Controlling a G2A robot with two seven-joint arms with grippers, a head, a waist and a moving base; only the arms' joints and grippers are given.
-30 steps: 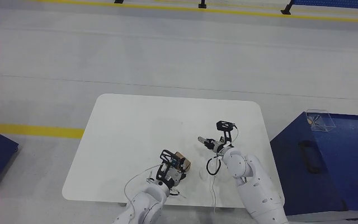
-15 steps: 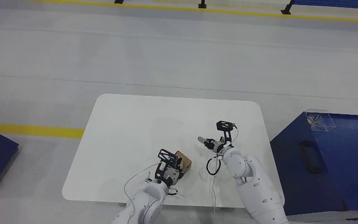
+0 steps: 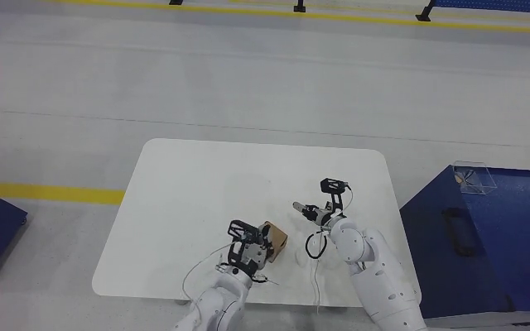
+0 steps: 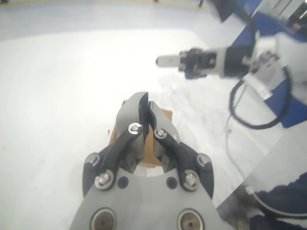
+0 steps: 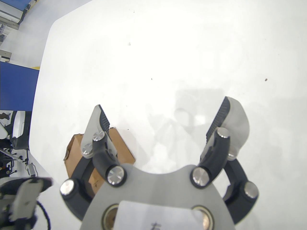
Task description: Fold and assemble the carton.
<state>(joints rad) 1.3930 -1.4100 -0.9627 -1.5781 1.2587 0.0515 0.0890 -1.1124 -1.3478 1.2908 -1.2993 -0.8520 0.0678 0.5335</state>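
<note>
A small brown carton sits near the table's front edge, also seen in the left wrist view and the right wrist view. My left gripper is at the carton's left side. Its fingers are pressed together over the carton's top edge, and the pinched part is hidden under them. My right gripper hovers a short way to the right of and beyond the carton. It is open with bare table between its fingertips, and it also appears in the left wrist view.
The white table stretches wide to the left and back. A black cable loops off the right arm near the front edge. A blue cabinet with a clear box stands right of the table.
My left wrist has drawn slightly to the left, and the carton has shifted and tipped a little to the right. The right arm has not moved.
</note>
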